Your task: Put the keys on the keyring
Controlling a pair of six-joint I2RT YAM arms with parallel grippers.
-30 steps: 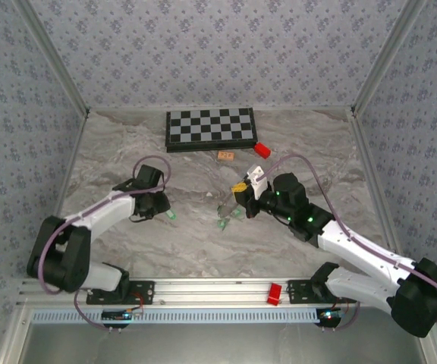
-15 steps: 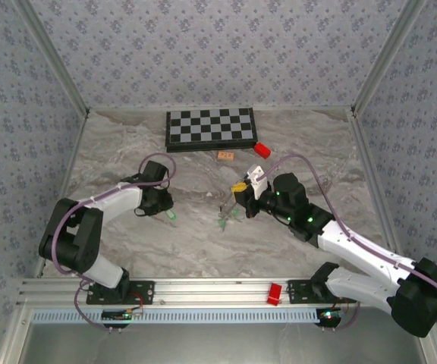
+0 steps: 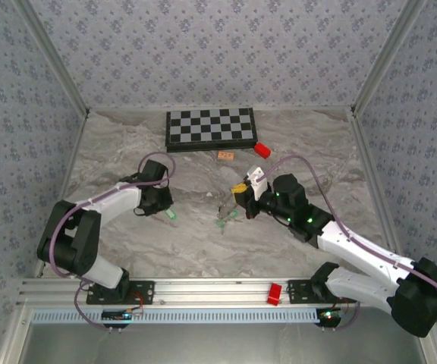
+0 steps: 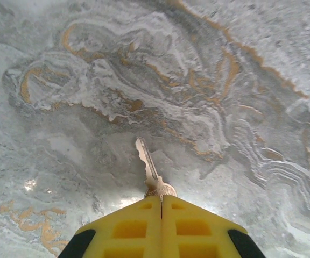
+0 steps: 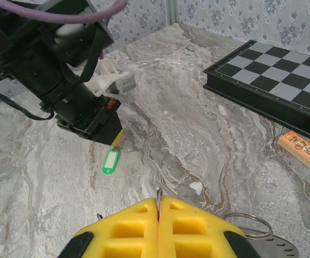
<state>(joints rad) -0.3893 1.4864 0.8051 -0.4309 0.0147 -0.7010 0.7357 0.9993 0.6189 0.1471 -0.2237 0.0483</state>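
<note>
My left gripper [image 4: 161, 198] is shut on the head of a silvery key [image 4: 147, 165], whose shaft points away over the marble. In the right wrist view its green tag [image 5: 110, 160] lies on the marble beside the left arm's yellow fingers [image 5: 116, 138]. From above, the left gripper [image 3: 165, 207] sits left of centre with that green tag [image 3: 172, 215] beside it. My right gripper [image 5: 159, 203] is shut on the thin wire of the keyring [image 5: 246, 219], which loops out to the right. Two more green keys [image 3: 222, 223] hang from the right gripper [image 3: 236, 203].
A chessboard [image 3: 210, 128] stands at the back, with a red block [image 3: 262, 150] and an orange tile [image 3: 225, 155] in front of it. Another red block [image 3: 275, 293] sits on the front rail. Patterned walls close in both sides.
My left gripper has closed on the key, and the left arm's elbow has swung inward. The right arm has stayed put.
</note>
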